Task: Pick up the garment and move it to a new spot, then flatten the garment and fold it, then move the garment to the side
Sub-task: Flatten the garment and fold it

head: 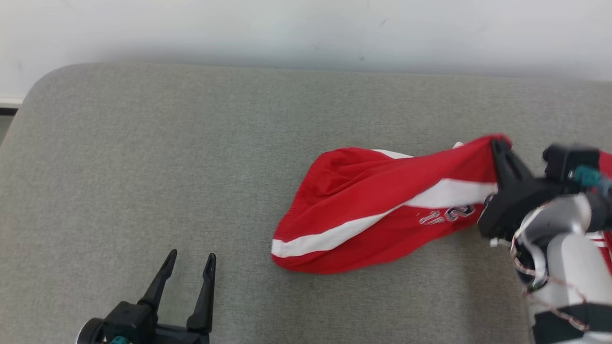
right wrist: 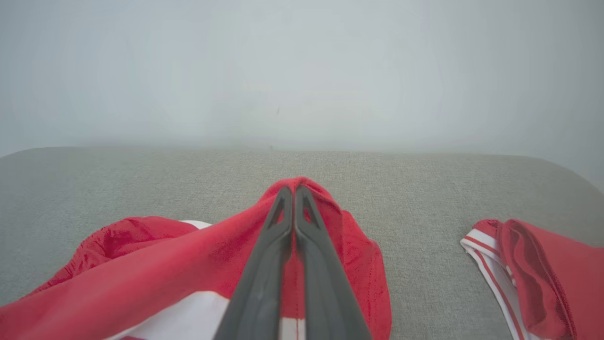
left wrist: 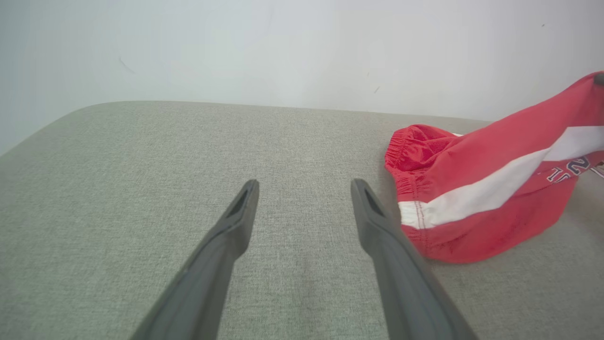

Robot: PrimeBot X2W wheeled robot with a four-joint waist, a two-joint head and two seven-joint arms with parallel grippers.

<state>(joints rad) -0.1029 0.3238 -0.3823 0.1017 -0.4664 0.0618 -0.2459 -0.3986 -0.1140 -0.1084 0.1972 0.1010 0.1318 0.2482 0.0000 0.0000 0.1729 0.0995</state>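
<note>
The left gripper (head: 191,255) is hovering nearest the robot, low over the grey padded surface (head: 143,143), its fingers spread wide and carrying nothing. Just beyond it and off to its right, the red garment (head: 382,200) with the white band is occupying the right half of the surface. Its long axis is running left to right, from a slack banded end resting on the surface up toward the right gripper (head: 497,143). That gripper's fingers are pressed together and pinching a fold at the raised right end, with cloth draping down either side of them. In my judgement the resting end is lying nearer the left arm, to the right of its fingers, so any spreading would be calling for a rightward reach from that side. A further red striped piece (right wrist: 542,274) is lying apart, to the right of the held fold. I cannot tell whether it belongs to the same garment. A pale wall (head: 306,28) is standing behind.
</note>
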